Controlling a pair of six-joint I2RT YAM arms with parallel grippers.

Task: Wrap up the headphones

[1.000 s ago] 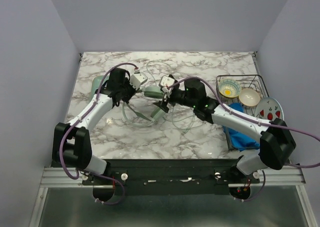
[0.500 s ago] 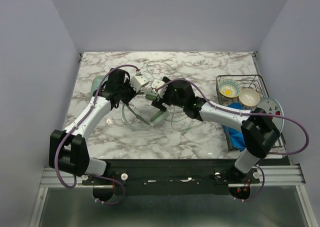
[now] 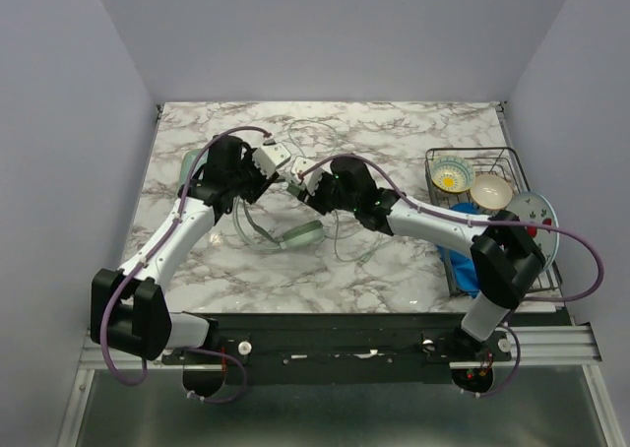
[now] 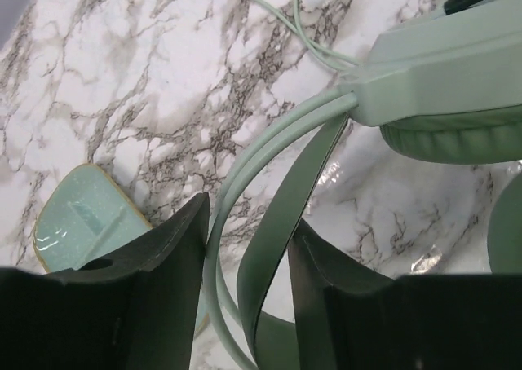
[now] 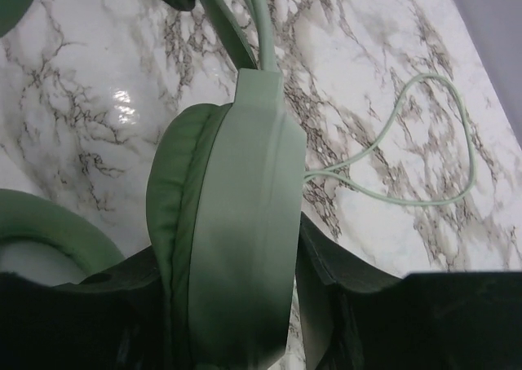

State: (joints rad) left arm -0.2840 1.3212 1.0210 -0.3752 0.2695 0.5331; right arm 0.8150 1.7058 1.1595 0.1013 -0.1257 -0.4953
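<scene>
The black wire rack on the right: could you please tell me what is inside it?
Inside the black wire rack: a yellow-centred patterned bowl and a plain cream bowl. Its near part is hidden behind the right arm; a blue cloth shows there.
</scene>
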